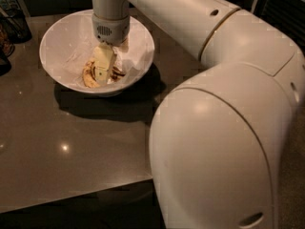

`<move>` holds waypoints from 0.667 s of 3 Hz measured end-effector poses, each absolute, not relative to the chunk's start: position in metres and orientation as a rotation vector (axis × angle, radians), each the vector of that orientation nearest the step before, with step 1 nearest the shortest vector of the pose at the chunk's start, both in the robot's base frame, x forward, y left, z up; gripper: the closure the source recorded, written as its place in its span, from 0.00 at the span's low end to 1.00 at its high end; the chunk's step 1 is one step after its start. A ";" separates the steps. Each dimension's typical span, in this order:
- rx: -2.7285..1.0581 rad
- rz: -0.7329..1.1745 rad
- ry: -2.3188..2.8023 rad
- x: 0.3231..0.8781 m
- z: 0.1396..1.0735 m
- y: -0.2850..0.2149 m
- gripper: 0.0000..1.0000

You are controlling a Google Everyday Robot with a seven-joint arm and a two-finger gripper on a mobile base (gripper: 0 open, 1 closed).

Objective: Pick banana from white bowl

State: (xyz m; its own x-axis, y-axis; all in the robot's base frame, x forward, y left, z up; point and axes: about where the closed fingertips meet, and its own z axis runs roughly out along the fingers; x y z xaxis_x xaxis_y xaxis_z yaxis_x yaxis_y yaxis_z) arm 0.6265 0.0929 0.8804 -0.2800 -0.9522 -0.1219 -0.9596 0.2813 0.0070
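Note:
The white bowl [57, 39] stands on the dark table at the upper left, lined with crumpled white paper. The banana [87, 76] lies at its bottom, dull yellow with dark brown blotches, and only its left end and a dark part on the right show. My gripper [103, 76] reaches straight down into the bowl from above and sits right on the banana, covering its middle. The arm's large white links fill the right side of the view.
The dark brown table [62, 142] has its front edge running across the lower left. Dark objects [12, 23] stand at the far left edge near the bowl. A dark barred structure [281, 13] is at the upper right.

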 end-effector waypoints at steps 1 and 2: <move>-1.824 0.136 2.445 0.630 0.877 0.092 0.21; -1.822 0.154 2.455 0.636 0.872 0.091 0.29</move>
State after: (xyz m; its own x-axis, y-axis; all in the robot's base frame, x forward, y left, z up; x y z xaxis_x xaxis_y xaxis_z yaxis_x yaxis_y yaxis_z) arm 0.6359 0.0915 0.8716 -0.2893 -0.9491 -0.1243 -0.9572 0.2875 0.0330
